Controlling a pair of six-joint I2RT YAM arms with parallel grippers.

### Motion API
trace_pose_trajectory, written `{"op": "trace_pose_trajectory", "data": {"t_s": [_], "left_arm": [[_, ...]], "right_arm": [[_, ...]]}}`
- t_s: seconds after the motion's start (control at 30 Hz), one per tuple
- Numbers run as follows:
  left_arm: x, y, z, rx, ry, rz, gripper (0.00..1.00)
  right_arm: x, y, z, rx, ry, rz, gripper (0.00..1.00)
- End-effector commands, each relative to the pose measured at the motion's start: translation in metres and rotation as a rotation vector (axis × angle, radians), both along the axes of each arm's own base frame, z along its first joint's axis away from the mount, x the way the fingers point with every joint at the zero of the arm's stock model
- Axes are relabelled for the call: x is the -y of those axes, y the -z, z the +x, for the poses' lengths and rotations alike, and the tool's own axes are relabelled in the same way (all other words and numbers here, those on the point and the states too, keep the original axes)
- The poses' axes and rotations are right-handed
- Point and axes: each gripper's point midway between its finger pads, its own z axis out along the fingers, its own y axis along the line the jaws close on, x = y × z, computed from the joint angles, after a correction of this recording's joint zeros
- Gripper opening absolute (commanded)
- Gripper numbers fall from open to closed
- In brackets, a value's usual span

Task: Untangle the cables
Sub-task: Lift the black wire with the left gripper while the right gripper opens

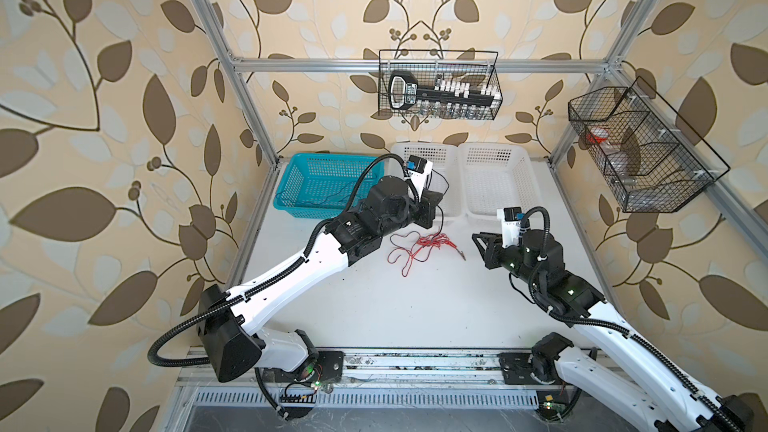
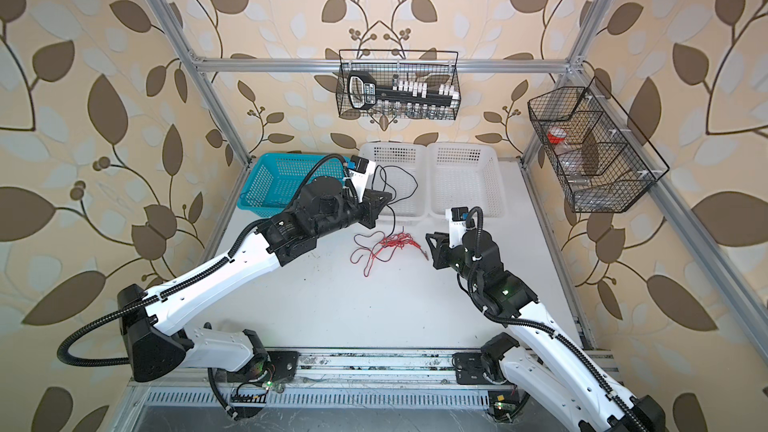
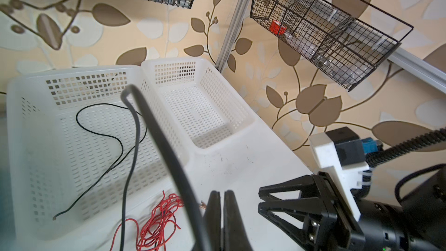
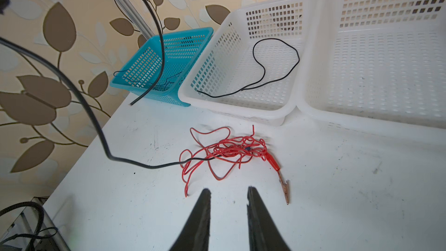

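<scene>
A white table (image 1: 415,313) carries everything, and the left arm (image 1: 286,276) and right arm (image 1: 602,338) reach in over it from the front rail. On the walls hang a back wire rack (image 1: 440,89) and a side wire rack (image 1: 640,151). Three baskets stand in a row along the far edge of the table: a blue basket (image 1: 299,172), a middle white basket (image 4: 212,68) a small gap away from it, and an outer white basket (image 4: 374,73) just beside that. The left gripper (image 3: 221,193) is raised above the near rim of the middle white basket, with its jaws clenched on a black cable (image 4: 149,166). One stretch of this cable drops to the table and runs into the red tangle. Its other end hangs down near the blue basket. The right gripper (image 4: 228,190) is low over the table with its jaws released and nothing between them. It points at the tangle from nearby without touching it. The red cable (image 4: 224,150) lies bunched in loose loops on the table, between the two grippers and in front of the white baskets. A second black cable (image 4: 265,68) lies curled inside the middle white basket, and a dark cable (image 4: 144,83) lies in the blue basket. A small metal clip (image 4: 284,187) at the red cable's end rests flat on the table beside the tangle.
</scene>
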Motion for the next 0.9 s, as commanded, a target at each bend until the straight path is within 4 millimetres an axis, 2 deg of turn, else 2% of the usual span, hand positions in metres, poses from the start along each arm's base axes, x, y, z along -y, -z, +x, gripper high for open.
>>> {"op": "trace_pose_trajectory", "data": {"t_s": [0.0, 0.27, 0.43, 0.7, 0.77, 0.8, 0.87], "left_arm": [[-0.006, -0.04, -0.002, 0.097, -0.016, -0.019, 0.0], [-0.008, -0.075, -0.001, 0.166, -0.023, -0.04, 0.0], [-0.008, -0.085, 0.003, 0.23, -0.031, -0.021, 0.0], [-0.009, -0.087, 0.031, 0.33, -0.104, 0.052, 0.0], [-0.011, -0.094, 0.035, 0.352, -0.106, 0.046, 0.0], [-0.004, -0.08, 0.046, 0.332, -0.105, 0.072, 0.0], [-0.004, -0.074, 0.059, 0.322, -0.114, 0.083, 0.0]], "right_arm": [[0.001, 0.005, 0.0, 0.004, -0.001, 0.006, 0.29], [-0.001, 0.027, 0.001, -0.044, -0.007, 0.003, 0.29], [-0.002, 0.034, 0.002, -0.06, -0.011, -0.003, 0.29], [-0.003, 0.041, 0.003, -0.074, -0.015, -0.009, 0.3], [-0.003, 0.043, 0.003, -0.08, -0.015, -0.01, 0.3], [-0.003, 0.044, 0.003, -0.081, -0.016, -0.009, 0.3], [-0.004, 0.045, 0.003, -0.085, -0.018, -0.008, 0.3]]}}
